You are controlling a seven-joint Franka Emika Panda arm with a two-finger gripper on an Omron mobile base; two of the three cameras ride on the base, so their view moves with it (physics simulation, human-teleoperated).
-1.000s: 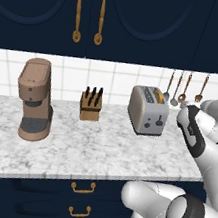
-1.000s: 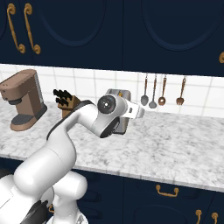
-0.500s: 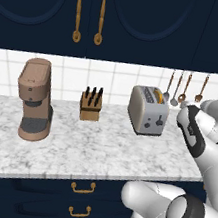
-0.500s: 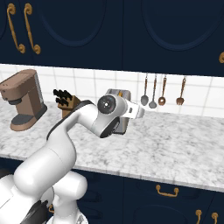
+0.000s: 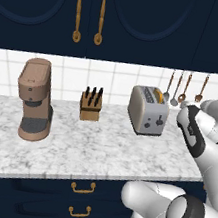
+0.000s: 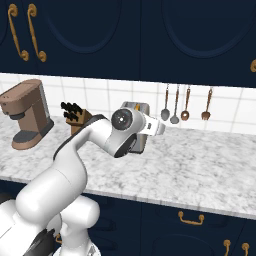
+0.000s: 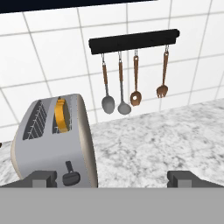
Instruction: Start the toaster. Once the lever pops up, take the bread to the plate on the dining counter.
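Left base view: The toaster (image 5: 148, 111) stands on the worktop (image 5: 98, 155) near its back edge, toward the right end, with the knife block (image 5: 91, 105) and coffee machine (image 5: 34, 100) further left along the same edge. The bread (image 5: 158, 96) sits upright in the right-hand slot, its top showing above the housing. The narrow face carrying the lever (image 5: 159, 119) is turned toward the front edge and slightly right. The toaster's long axis is judged to run from front edge to back wall. The arm is raised to the right of the toaster, apart from it.

Right base view: The toaster (image 6: 138, 127) is largely covered by the wrist; only its top and one side are seen. The utensils (image 6: 176, 104) hang on the wall to its right.

Hand view: The gripper (image 7: 113, 178) is spread fully apart, nothing between the fingertips (image 7: 43, 178), and hovers in front of the toaster (image 7: 54, 140) without contact. The lever (image 7: 68, 166) is seen in its slot above the knob (image 7: 71, 177); the bread (image 7: 61, 115) is seen edge-on in the right slot.

Step in hand, as judged: approach to the lever. The hand should be shifted toward the left of this view until one fingertip lies above the lever tab, then pressed straight down along the slot. The knob should be avoided, and side load on the toaster should be kept low so it is not pushed along the worktop.
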